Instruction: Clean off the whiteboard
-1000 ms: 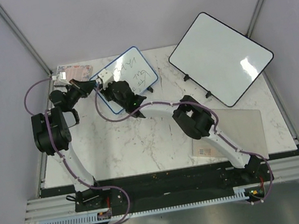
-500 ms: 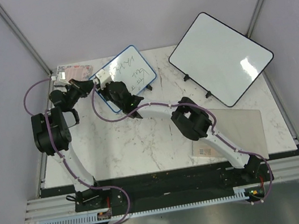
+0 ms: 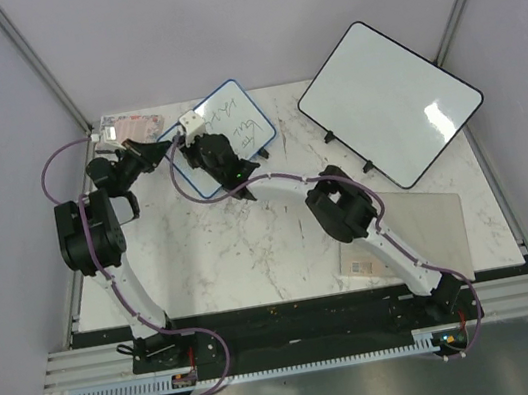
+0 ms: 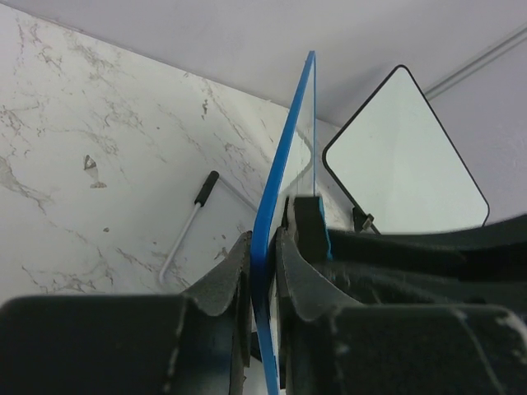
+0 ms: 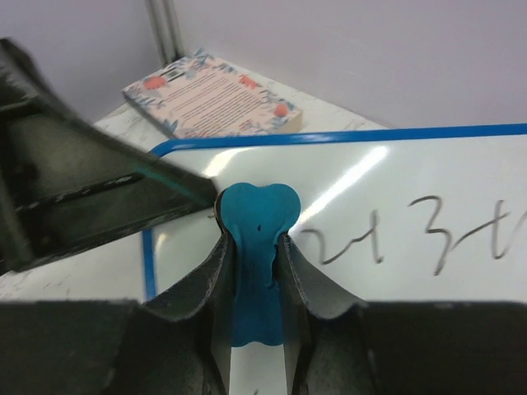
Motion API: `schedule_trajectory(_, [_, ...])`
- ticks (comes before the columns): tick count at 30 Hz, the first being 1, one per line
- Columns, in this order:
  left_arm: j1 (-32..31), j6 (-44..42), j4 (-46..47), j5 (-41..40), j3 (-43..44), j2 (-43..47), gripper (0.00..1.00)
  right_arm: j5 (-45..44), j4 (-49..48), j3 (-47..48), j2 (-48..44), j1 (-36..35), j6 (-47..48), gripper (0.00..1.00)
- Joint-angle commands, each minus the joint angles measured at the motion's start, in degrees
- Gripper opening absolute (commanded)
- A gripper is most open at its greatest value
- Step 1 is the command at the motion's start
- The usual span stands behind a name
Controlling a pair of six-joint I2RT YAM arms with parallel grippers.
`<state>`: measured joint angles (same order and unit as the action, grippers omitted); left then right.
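firmly, the left tool (image 4: 263,251) clamps the blue-framed, scribbled whiteboard (image 5: 461,177); right tool (image 5: 251,247) grasps a teal eraser (image 5: 255,210).

Right tool (image 3: 194,130) over scribbled whiteboard (image 3: 244,125)

Top view: you can't read the scribbles on the whiteboard (image 3: 240,126), too small; right gripper (image 3: 196,134) covers its left corner. Left wrist: face hidden, edge-on. Right wrist: board's right end cropped; blue piece (image 5: 255,216) half buried between fingers.

The left arm (image 3: 98,235) and right arm (image 3: 348,214) stretch far left. The left gripper (image 4: 263,251) pinches the whiteboard (image 4: 283,148); the right gripper (image 5: 253,243) clamps an eraser (image 5: 255,210).
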<state>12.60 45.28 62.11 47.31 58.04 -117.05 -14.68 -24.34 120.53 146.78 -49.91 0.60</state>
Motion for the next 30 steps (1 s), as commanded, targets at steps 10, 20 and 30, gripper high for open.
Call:
schedule_trajectory(10, [-3.20,-5.37,-2.25,14.83,-2.14,3.41,0.02,-11.08,6.76,4.27,2.28,12.20,1.42,0.00])
schedule_trajectory(20, [-3.28,-7.13,-4.45,14.92,-2.23,4.11,0.02,-6.17,9.22,4.72,2.55,14.49,-0.60,0.00])
schedule_trajectory(30, [-3.90,-10.03,-7.52,15.01,-1.79,4.64,0.02,14.39,7.90,0.14,-1.76,14.58,3.26,0.00])
